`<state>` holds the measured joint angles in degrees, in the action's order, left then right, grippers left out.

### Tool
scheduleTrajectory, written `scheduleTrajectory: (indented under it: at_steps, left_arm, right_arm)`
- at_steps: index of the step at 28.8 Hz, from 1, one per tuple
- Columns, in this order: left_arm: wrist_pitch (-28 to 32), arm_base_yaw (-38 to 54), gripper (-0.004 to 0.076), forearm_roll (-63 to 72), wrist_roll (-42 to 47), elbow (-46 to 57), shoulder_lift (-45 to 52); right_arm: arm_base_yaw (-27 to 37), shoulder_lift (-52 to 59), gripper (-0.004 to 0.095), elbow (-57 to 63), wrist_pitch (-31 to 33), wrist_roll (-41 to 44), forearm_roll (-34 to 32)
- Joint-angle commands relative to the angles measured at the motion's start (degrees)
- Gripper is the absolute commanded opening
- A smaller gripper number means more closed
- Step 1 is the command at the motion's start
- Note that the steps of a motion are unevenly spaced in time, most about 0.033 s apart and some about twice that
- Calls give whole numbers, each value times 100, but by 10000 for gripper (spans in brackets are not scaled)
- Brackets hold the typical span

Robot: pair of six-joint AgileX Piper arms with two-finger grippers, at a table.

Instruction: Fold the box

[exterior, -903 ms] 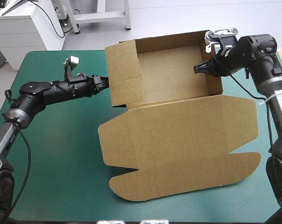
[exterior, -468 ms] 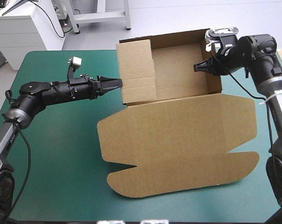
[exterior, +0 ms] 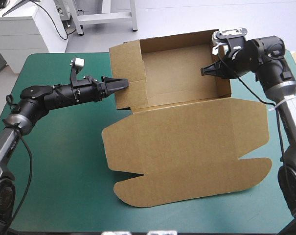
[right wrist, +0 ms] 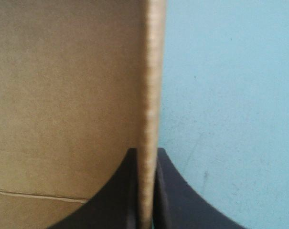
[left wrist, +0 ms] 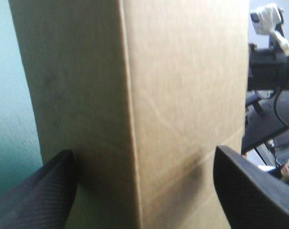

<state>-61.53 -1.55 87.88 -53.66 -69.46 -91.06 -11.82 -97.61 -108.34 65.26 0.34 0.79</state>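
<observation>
Fingers of your right gripper [exterior: 204, 71] pinch the box [exterior: 187, 142] wall; your left gripper [exterior: 125, 83] stands spread. Pushing harder could buckle it.

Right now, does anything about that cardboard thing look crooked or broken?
Nothing on the box looks torn. Its left wall is askew: it splays outward, untucked, while the right wall stands upright. The open left gripper straddles the left wall; the right gripper pinches the right wall's edge.
</observation>
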Motion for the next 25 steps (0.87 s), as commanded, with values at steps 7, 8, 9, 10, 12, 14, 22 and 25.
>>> scheduleTrajectory:
  at_steps: [7, 8, 9, 10, 12, 14, 22, 25]
  left_arm:
    - [-11, -36, 531, 178, -322, -183, 71]
    - [-11, -48, 531, 27, -210, -183, 71]
    - [0, -48, 531, -76, -124, -183, 71]
    - [64, -48, 531, -147, 44, -183, 71]
    - [206, -48, 531, -176, 366, -183, 71]
    - [333, -48, 531, -245, 563, -183, 82]
    - [2919, -1324, 531, -907, 869, -93, 487]
    - [3790, -1742, 517, -907, 920, -93, 640]
  right_arm:
    - [-1044, 270, -13, -216, -384, 1000, -1665]
    - [-1144, 270, -13, -233, -384, 1082, -1820]
    - [-1246, 270, -13, -272, -384, 1134, -1930]
    - [-1336, 270, -13, -338, -354, 1135, -2035]
    - [-1502, 270, -14, -455, -344, 1166, -2246]
    - [-1696, 270, -13, -624, -278, 1319, -2573]
    - [-2323, 270, -13, -979, 38, 1483, -3385]
    - [-2357, 270, -13, -979, 198, 1572, -3564]
